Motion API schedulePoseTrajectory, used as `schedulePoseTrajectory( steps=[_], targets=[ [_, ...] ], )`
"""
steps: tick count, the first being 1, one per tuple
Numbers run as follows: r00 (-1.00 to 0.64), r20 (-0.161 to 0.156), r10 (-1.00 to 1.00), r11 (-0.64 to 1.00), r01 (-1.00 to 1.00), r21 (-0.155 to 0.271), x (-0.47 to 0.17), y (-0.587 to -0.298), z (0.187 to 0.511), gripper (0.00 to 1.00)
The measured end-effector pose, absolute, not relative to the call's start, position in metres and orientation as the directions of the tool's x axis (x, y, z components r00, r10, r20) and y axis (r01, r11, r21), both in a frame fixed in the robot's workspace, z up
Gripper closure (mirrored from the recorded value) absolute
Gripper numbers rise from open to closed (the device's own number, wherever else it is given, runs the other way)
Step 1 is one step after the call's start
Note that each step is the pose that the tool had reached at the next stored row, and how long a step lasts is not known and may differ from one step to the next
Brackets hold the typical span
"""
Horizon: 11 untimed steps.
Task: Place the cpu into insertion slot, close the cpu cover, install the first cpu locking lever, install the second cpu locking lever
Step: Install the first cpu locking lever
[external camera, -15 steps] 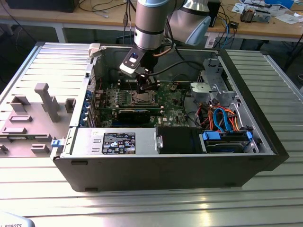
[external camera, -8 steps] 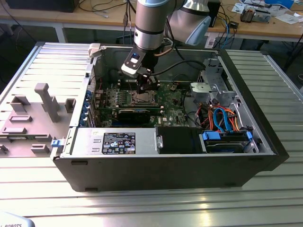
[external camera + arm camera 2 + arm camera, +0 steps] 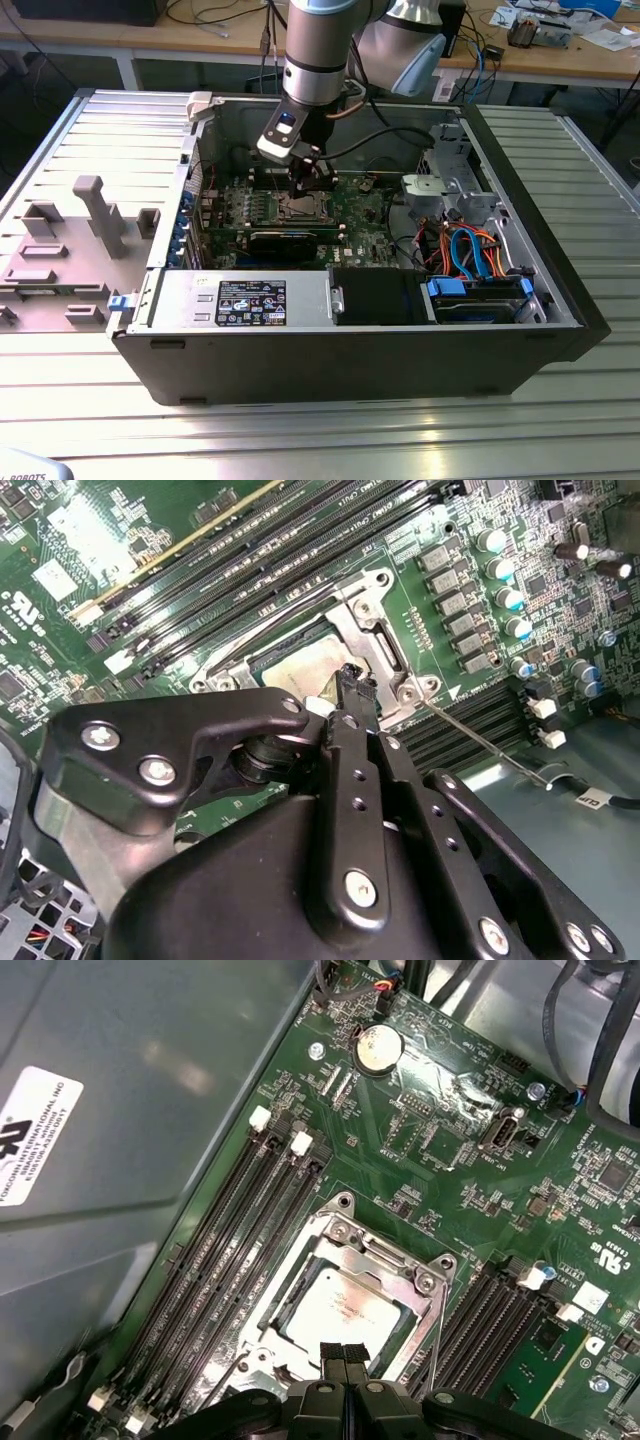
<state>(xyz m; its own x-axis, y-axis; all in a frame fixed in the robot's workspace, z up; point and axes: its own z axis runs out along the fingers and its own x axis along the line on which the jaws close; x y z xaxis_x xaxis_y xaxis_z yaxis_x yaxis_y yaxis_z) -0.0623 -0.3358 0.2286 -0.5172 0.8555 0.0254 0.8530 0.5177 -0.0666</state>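
First wrist view shows the cpu [image 3: 342, 1310] in the insertion slot [image 3: 340, 1218], the cpu cover [image 3: 385, 1260] down over it. The pincer [image 3: 344, 1353], tips together and empty, hangs at the cover's edge.

Black gripper [image 3: 351, 677], fingers meeting, tip sitting at the cpu [image 3: 295, 675]; cpu cover [image 3: 372, 630] lying flat around it; thin metal lever [image 3: 485, 742] angling across green circuit board [image 3: 40, 620].

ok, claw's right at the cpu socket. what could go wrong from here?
1. The black claw, shut, hangs close over the silvery-tan square cpu: pushing down off-centre could scratch it or bend the silvery metal frame cover.
2. The thin steel wire lever sticks out and looks unlatched; it could slip off the claw or snag.
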Motion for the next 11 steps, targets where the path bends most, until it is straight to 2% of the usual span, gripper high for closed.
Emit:
schedulePoseTrajectory(
  steps=[11],
  targets=[
    [-0.535,0.025,0.844,0.536,0.842,-0.067,-0.0623,-0.3358,0.2286,0.89]
  ],
)
